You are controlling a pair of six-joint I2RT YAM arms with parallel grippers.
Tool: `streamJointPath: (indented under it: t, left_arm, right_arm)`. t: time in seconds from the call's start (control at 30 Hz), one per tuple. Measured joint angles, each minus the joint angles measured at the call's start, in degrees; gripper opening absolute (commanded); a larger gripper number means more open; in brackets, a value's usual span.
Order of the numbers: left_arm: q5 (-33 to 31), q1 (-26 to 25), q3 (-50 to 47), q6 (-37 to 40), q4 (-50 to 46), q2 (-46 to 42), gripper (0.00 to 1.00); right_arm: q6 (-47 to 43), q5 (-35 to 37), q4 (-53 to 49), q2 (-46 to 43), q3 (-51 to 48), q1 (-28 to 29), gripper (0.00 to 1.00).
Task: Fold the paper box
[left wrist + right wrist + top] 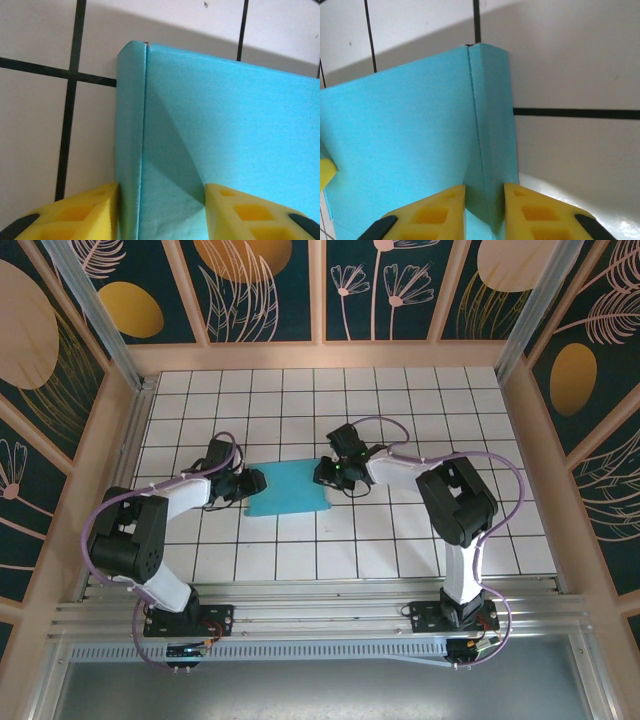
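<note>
**Both claws at the short ends of the paper box**

The right claw (485, 212) has its yellow fingers (435, 212) drawn close together, pinching the raised side flap at the right end of the paper box (405, 140). The flap stands up between them as a narrow turquoise ridge. In the top view this claw (325, 475) sits at the box's right edge.

The left claw (162, 215) is spread wider. One yellow finger (85, 215) rests just outside the upturned flap at the left end, and the other lies over the main blue panel, so the fold line runs between them. From above, this claw (247, 483) meets the box's left edge.

The paper box (288, 488) lies turquoise side up between the two claws, near the middle of the white tiled surface (400, 410).
</note>
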Motion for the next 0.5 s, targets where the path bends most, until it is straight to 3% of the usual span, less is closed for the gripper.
streamJointPath:
  t: [0.17,0.5]
  left_arm:
    - [2.38,0.04,-0.76,-1.99,1.95,-0.98,0.72]
    - [-1.44,1.38,-0.17,-3.89,-0.07,-13.55,0.88]
  right_arm:
    - [1.07,-4.63,6.08,0.00,-3.39,-2.62,0.17]
    - [0.92,-15.74,18.99,0.04,-10.91,-8.26,0.16]
